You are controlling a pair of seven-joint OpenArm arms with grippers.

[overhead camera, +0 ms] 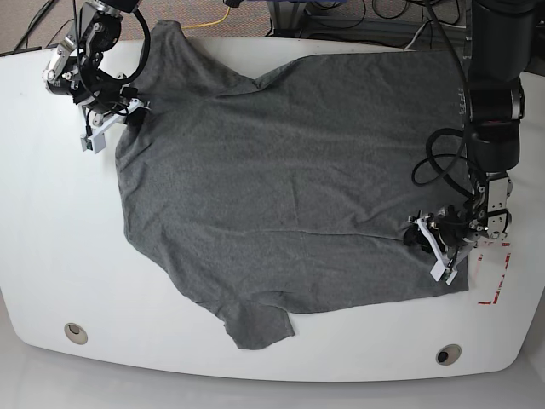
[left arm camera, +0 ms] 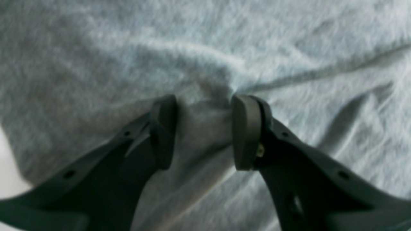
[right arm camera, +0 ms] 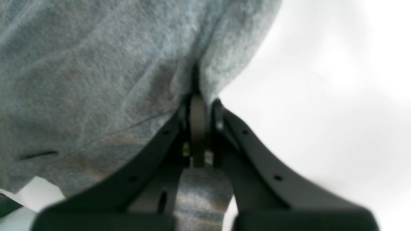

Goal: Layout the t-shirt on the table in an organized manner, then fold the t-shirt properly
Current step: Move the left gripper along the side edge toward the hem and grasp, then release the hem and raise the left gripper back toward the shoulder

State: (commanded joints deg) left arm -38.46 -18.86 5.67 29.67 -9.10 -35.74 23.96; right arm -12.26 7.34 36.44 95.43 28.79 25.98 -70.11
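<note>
Two pairs of jaws work on the cloth: the right gripper (right arm camera: 199,128) has its jaws pressed together, pinching a fold at the edge of the t-shirt (overhead camera: 281,179), while the left gripper (left arm camera: 204,128) has its jaws spread, with a raised ridge of fabric between them but not yet squeezed. The t-shirt lies mostly spread over the middle of the counter (overhead camera: 51,256), slightly turned, with one sleeve near the front edge and the other by the right gripper at the far corner. The layout seems almost done; some wrinkles remain and no fold is made. The counter is glossy white, with two round holes (overhead camera: 75,331) near the front and red tape (overhead camera: 494,294) beside the left gripper. Cables (overhead camera: 366,17) lie on the floor behind.
</note>
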